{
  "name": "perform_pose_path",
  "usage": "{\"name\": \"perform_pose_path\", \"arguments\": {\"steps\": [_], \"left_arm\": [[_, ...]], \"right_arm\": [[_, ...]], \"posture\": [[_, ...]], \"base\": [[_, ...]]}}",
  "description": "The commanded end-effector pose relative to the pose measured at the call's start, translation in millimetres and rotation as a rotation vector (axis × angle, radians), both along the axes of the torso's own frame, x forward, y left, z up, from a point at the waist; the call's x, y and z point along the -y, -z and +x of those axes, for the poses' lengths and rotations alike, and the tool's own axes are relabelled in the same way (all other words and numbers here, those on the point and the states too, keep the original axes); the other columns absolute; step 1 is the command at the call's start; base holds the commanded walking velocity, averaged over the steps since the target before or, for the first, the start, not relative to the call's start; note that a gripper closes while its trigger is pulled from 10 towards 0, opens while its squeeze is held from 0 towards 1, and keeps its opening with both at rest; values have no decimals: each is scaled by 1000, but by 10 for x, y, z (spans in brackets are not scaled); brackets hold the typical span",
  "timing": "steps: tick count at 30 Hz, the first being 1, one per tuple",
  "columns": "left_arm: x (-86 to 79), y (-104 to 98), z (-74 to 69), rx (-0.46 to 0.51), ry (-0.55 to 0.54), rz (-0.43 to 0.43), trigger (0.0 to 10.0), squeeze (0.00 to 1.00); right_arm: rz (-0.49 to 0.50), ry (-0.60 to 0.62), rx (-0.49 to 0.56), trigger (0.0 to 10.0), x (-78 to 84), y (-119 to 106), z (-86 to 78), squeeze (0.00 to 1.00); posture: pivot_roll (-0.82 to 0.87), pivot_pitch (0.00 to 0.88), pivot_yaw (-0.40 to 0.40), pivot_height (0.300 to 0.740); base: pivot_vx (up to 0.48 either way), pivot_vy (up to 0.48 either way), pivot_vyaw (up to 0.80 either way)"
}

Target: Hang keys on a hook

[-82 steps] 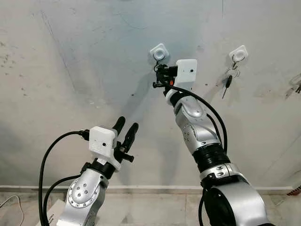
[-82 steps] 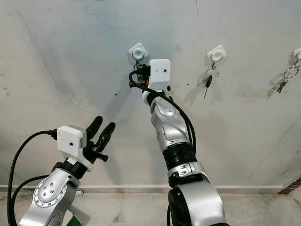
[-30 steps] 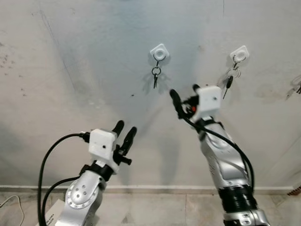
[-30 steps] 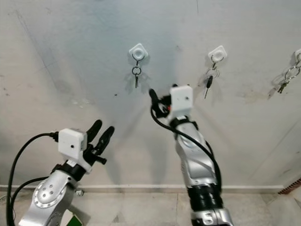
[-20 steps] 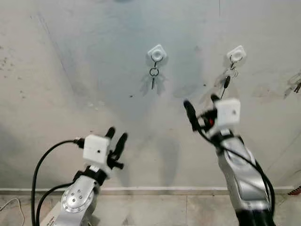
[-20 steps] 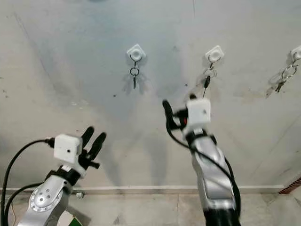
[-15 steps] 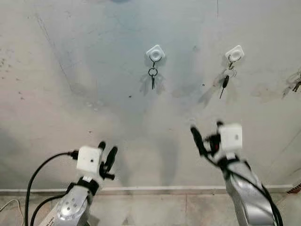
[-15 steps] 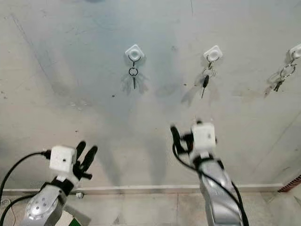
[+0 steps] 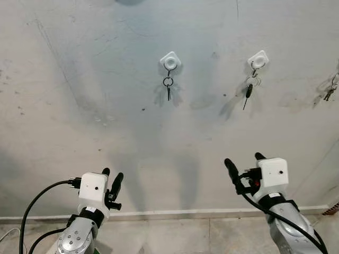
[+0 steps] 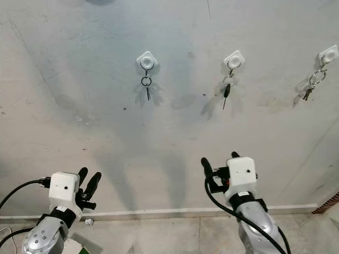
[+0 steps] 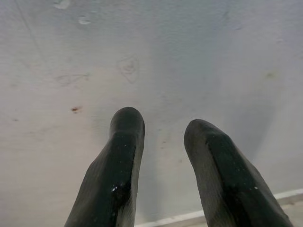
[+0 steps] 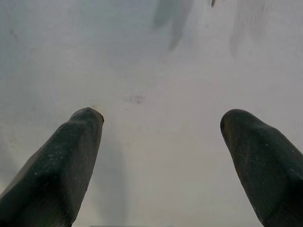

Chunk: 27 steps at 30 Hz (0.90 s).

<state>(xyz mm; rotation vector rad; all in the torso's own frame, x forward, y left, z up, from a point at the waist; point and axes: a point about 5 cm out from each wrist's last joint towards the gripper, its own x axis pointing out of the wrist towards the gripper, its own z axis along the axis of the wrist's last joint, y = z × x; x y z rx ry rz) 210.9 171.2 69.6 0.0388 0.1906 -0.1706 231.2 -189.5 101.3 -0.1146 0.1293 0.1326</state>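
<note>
Facing a pale, stained wall (image 9: 79, 79), the robot holds both arms low. At the lower left of the frame, the left gripper (image 9: 111, 177) points up at the wall, its two black fingers (image 11: 120, 156) narrowly parted and holding nothing. Above centre, a white hook (image 9: 170, 61) carries the keys (image 9: 168, 85), a ring with one small key hanging straight down against the wall. Right of it, a second white hook (image 9: 258, 58) bears a black-headed key (image 9: 247, 92) on rings. At the lower right, the right gripper (image 9: 244, 165) also points at the wall, fingers spread wide and empty. At the far right edge, a further key bunch (image 10: 309, 84) hangs from a third hook (image 10: 328, 54). A skirting strip (image 9: 175, 214) runs along the foot of the wall.
</note>
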Motion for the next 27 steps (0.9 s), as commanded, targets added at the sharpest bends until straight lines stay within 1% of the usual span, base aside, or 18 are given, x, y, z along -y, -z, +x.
{"name": "perform_pose_path", "arguments": {"steps": [1,4,9,19,24,27], "left_arm": [[2,-26,14,4,-1,-17,10000,0],[28,-1,28,1,0,-18,10000,0],[61,15,31,-5,9,-14,10000,0],[82,-17,72,5,16,-13,10000,0],[96,-7,71,3,20,-11,10000,0],[97,3,66,-7,22,-13,10000,0]], "right_arm": [[11,-11,7,10000,-21,-41,-11,0],[40,-25,-2,10000,-112,-11,8,0],[53,-34,-23,10000,-193,18,13,0],[68,-25,-31,10000,-250,13,42,0],[54,-8,-44,10000,-246,26,56,0],[70,-9,-49,10000,-258,28,53,0]], "posture": [[-9,0,62,740],[-9,0,61,740],[-10,0,63,740],[-13,0,68,740],[-12,0,69,740],[-12,0,71,740]], "base": [[0,0,0],[0,0,0],[0,0,0],[0,0,0],[0,0,0],[0,0,0]]}}
